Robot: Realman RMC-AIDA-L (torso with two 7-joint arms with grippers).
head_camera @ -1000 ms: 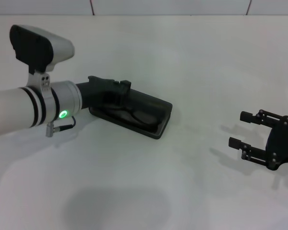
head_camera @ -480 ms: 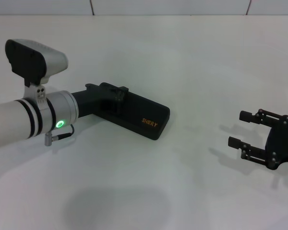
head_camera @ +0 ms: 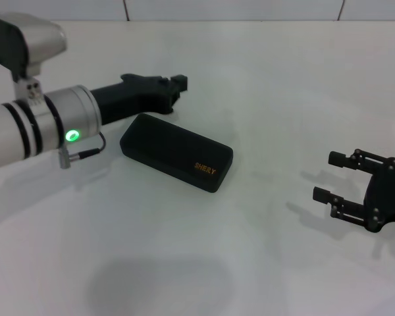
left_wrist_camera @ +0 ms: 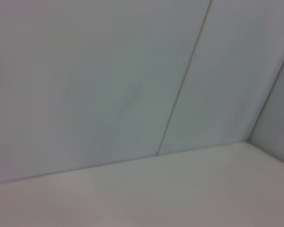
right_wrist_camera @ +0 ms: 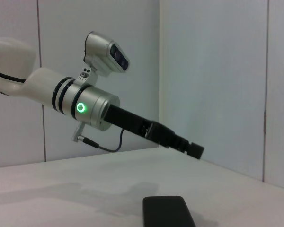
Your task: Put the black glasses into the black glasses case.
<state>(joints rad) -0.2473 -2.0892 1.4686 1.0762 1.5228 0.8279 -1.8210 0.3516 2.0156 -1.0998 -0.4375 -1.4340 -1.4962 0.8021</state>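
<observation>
Head view shows a white table [head_camera: 250, 263] with the left arm [head_camera: 33, 128] reaching in from the left as the biggest thing in sight, its grey wrist section lit by a green ring and its dark gripper end lifted clear of the table. The left gripper [head_camera: 174, 84] hangs just beyond the far long edge of the black glasses case [head_camera: 176, 152], not touching it; whether its fingers are parted or together cannot be told from any view. That raised, clear pose fits a hand with nothing left to hold down. The case lies flat left of centre, lid down and closed, its orange lettering facing up near its right end, so the black glasses cannot be seen; judging by the shut lid, they are most likely inside and the task looks essentially done. The right gripper [head_camera: 336, 179] rests low at the near right, well apart from the case, fingers spread and holding nothing, apparently parked because the job needs only one arm. The right wrist view shows the case's end on the table below the lifted left arm.
</observation>
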